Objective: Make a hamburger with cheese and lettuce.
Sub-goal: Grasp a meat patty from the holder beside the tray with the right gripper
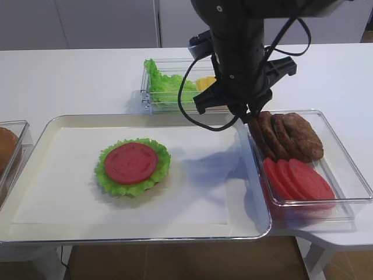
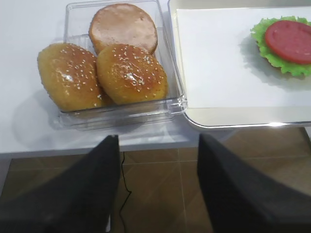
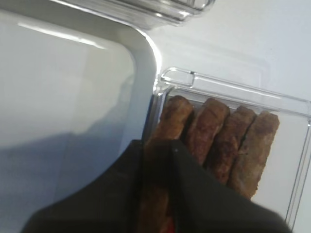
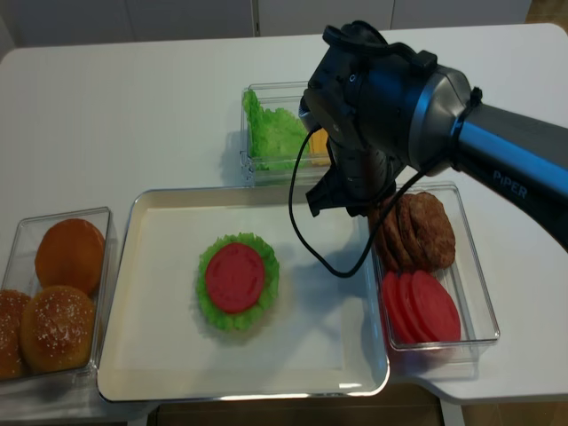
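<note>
Right pincer (image 3: 155,194): you are hanging it over the far-left end of the patty bin (image 1: 349,169). Its two fingers are straddling the leftmost patty (image 3: 167,131), one on each side; you cannot tell from the wrist view whether they are pressing it.
Left pincer (image 2: 158,194): you are holding it off the bench (image 1: 70,76) edge, above the floor, fingers part open with nothing between them.
Hamburger (image 1: 133,166): sitting left of centre on the tray (image 1: 52,125), a red tomato disc showing on top with lettuce frilling out all round.
Lettuce (image 1: 163,84): loose leaves lying in the back bin (image 4: 257,169), behind the tray.
Cheese (image 1: 204,83): a yellow corner peeking out beside the leaves in the same bin, mostly hidden by your right arm.
Tomato slices (image 1: 300,178): overlapping in the patty bin, in front of the patties.
Buns (image 2: 104,68): three lying in the bin left of the tray.
</note>
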Robot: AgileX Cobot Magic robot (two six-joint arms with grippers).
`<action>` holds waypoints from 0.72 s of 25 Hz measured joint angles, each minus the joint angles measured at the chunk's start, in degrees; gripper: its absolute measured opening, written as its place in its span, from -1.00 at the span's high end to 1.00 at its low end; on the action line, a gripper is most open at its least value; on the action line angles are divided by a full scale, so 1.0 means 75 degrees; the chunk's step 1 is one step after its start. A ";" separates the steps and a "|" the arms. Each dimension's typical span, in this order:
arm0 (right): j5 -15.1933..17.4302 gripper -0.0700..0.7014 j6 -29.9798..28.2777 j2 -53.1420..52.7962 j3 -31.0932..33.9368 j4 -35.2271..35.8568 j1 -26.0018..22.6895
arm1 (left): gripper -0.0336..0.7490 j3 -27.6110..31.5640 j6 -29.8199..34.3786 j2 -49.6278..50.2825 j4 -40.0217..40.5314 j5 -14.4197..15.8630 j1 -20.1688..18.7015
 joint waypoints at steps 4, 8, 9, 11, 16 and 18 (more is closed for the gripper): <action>0.0000 0.53 0.0031 0.0000 0.0000 0.0000 0.0000 | -0.06 0.0000 0.0000 0.0000 0.0000 0.0000 0.0000; 0.0000 0.53 0.0122 -0.0031 0.0000 0.0000 0.0000 | -0.06 0.0000 0.0000 0.0000 0.0000 0.0000 0.0000; 0.0017 0.54 0.0134 -0.0088 0.0000 0.0000 0.0000 | -0.06 0.0000 0.0000 0.0000 0.0000 0.0000 0.0000; 0.0017 0.54 0.0165 -0.0222 0.0000 0.0000 0.0000 | -0.06 0.0000 0.0000 0.0000 0.0000 0.0000 0.0000; 0.0017 0.54 0.0191 -0.0389 0.0000 0.0015 0.0000 | -0.06 0.0000 0.0000 0.0000 0.0000 0.0000 0.0000; 0.0017 0.54 0.0191 -0.0440 0.0000 0.0015 0.0000 | -0.06 0.0000 0.0000 0.0000 0.0000 0.0000 0.0000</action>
